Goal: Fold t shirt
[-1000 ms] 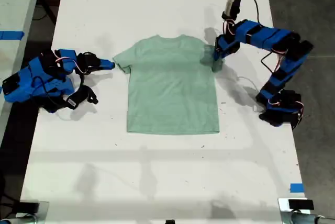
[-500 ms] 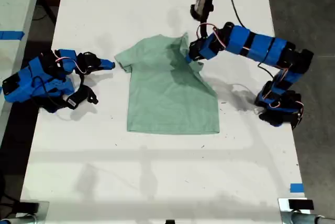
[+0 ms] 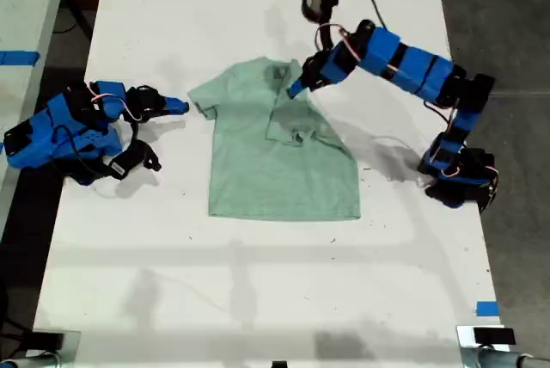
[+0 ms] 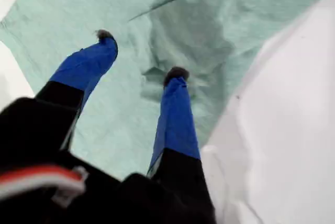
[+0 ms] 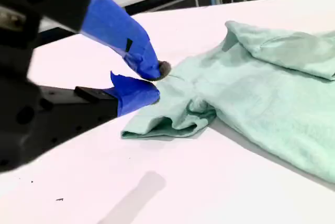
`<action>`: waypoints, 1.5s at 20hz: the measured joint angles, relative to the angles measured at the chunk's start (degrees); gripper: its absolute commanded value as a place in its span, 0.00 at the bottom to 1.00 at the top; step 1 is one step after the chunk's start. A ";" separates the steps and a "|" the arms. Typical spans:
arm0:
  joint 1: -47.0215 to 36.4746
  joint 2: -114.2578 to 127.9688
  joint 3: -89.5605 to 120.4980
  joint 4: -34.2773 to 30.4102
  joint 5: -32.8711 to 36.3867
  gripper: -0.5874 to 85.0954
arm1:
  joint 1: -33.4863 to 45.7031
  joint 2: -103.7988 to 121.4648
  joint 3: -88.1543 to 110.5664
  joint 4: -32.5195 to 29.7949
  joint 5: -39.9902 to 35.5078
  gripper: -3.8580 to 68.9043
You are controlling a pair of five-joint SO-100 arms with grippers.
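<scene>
On the white table point(image 3: 258, 282), my first gripper point(image 3: 295, 88) stands fingers spread over the t shirt point(image 3: 258, 170); my second gripper point(image 3: 182, 107) nearly closed.

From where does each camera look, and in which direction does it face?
Exterior view: overhead, looking down at the white table, the pale mint-green cloth t-shirt and both blue arms.
First wrist view: on my first end effector, facing down onto the t-shirt; its blue fingers show.
Second wrist view: on my second end effector, low, facing past its fingertips toward a sleeve.
All share the t-shirt.
</scene>
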 measured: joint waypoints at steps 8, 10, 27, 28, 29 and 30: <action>0.62 0.00 0.00 0.00 0.00 0.04 | 5.27 52.73 51.59 -7.03 4.31 0.05; 0.62 0.00 0.00 0.00 0.00 0.04 | 0.00 69.17 72.07 -13.62 6.59 0.05; 1.05 0.09 0.00 0.00 0.00 0.04 | -14.15 113.73 114.61 -9.49 4.83 0.14; 1.05 0.09 0.00 0.00 0.00 0.04 | -14.15 113.73 114.61 -9.49 4.83 0.14; 1.05 0.09 0.00 0.00 0.00 0.04 | -14.15 113.73 114.61 -9.49 4.83 0.14; 1.05 0.09 0.00 0.00 0.00 0.04 | -14.15 113.73 114.61 -9.49 4.83 0.14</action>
